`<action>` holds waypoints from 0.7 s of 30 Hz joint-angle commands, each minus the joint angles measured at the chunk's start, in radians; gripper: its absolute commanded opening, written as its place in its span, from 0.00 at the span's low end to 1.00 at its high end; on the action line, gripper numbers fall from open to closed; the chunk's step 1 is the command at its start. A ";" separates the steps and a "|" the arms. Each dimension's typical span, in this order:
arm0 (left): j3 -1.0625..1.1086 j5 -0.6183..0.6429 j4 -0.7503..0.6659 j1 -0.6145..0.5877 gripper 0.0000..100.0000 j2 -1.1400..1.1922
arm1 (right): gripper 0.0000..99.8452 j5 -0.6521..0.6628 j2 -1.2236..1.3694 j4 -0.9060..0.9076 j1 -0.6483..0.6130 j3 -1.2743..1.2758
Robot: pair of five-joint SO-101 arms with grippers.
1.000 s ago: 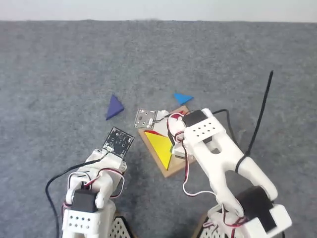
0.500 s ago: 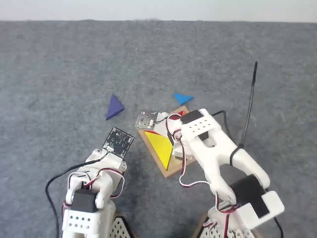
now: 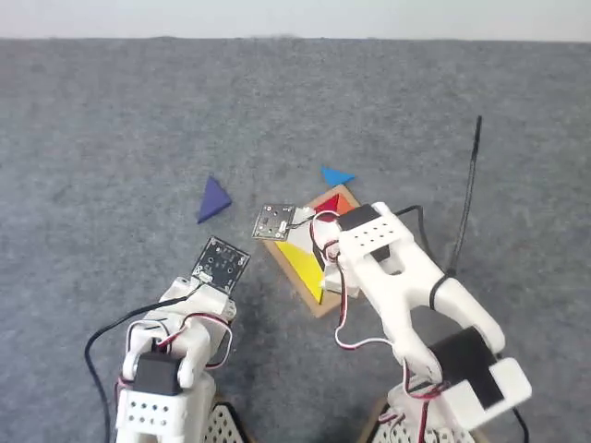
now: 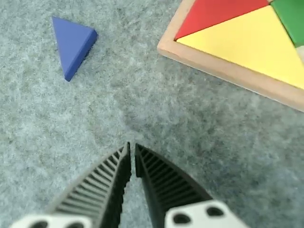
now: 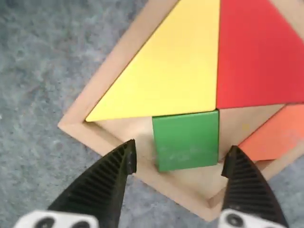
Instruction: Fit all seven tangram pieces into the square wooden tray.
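The left gripper (image 4: 132, 146) hung low over the grey table (image 3: 111, 138), its jaws drawn together to a bare slit with nothing between them. The dark blue triangle (image 3: 214, 198) lay flat on the table ahead of it and well apart, off to the left of the tray (image 3: 309, 305). In the left wrist view a corner of the tray sat ahead of the fingertips on the other side from that triangle, also apart from them.

The tray stood cornerwise on the table. Inside it the yellow triangle (image 5: 166, 76) and the red triangle (image 5: 256, 52) lay edge to edge. The green square (image 5: 186, 140) sat against one of the yellow one's shorter sides, with bare wood beside it. An orange piece (image 5: 275, 137) lay just beyond the square, under the red triangle.

The right gripper (image 5: 181, 154) was spread wide over the tray's near corner. The green square lay between its two fingers in the right wrist view; whether they touched it could not be told.

The light blue triangle (image 3: 336, 175) lay on the table just past the tray's far corner.
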 commanded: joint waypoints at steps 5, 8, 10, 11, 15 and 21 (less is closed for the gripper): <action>-0.010 -0.015 -0.002 0.000 0.02 -0.017 | 0.28 -0.092 -0.194 0.036 0.016 -0.029; -0.010 -0.015 -0.002 0.000 0.02 -0.017 | 0.28 -0.173 -0.220 0.022 0.087 -0.034; -0.010 -0.015 -0.002 0.000 0.02 -0.017 | 0.28 -0.219 -0.219 -0.012 0.173 -0.034; -0.010 -0.015 -0.002 0.000 0.02 -0.017 | 0.28 -0.245 -0.216 -0.045 0.219 -0.029; -0.010 -0.015 -0.002 0.000 0.02 -0.017 | 0.28 -0.333 -0.142 -0.157 0.392 -0.031; -0.010 -0.015 -0.002 0.000 0.02 -0.017 | 0.28 -0.331 0.076 -0.274 0.453 -0.035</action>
